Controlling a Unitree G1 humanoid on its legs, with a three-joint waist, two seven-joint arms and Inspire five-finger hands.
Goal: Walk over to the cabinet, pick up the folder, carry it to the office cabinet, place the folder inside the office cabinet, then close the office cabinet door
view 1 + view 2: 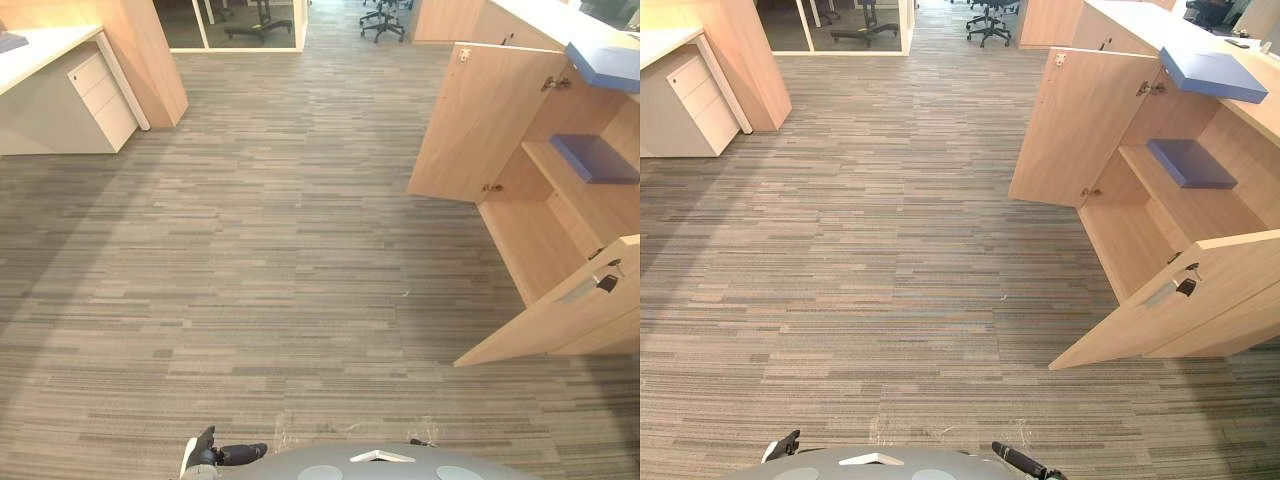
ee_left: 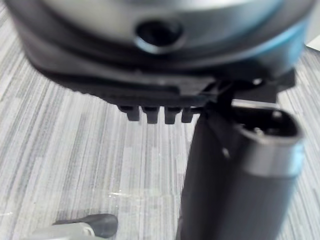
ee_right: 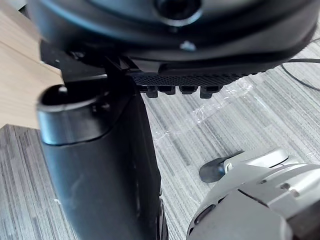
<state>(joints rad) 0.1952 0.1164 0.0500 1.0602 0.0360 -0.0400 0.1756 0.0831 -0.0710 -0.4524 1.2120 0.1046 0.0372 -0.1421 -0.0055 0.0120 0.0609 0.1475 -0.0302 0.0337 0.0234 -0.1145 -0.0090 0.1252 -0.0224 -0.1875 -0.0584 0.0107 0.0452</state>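
Item: open-plan office, striped grey carpet floor [image 1: 260, 260].

Office cabinet [image 1: 1130, 235]: light wood, on the right. Both doors stand open toward the room, the far door [image 1: 1080, 125] and the near door [image 1: 1170, 310]. A small dark fitting hangs on the near door's outer face.

Shelf [image 1: 1200, 205]: inside the cabinet, between the two doors.

Blue folder [image 1: 1190, 163]: lies flat on that shelf, toward its far end, well apart from both hands.

Second folder [image 1: 1212, 73]: also blue, lies flat on the cabinet's top, with its near edge jutting over the opening above the shelf.

Left hand [image 1: 215, 452]: low at the near edge, left of centre, over the carpet. Its fingers [image 2: 150, 115] are in a loose row, apart from the thumb, and hold nothing.

Right hand [image 1: 1018, 460]: low at the near edge, right of centre, over the carpet and near the corner of the near door. Its fingers [image 3: 180, 90] are relaxed and clear of the thumb, and nothing is in the grasp.

Desk, far left: white tabletop [image 1: 40, 45] with a pale drawer unit [image 1: 100, 95] under it, beside a light wood panel.

Glass partition [image 1: 230, 25]: at the far end, left of the aisle.

Office chairs [image 1: 990, 20]: dark, on castors, at the far end of the aisle.

Clear tape [image 3: 220, 107]: stuck flat to the carpet near the right hand.
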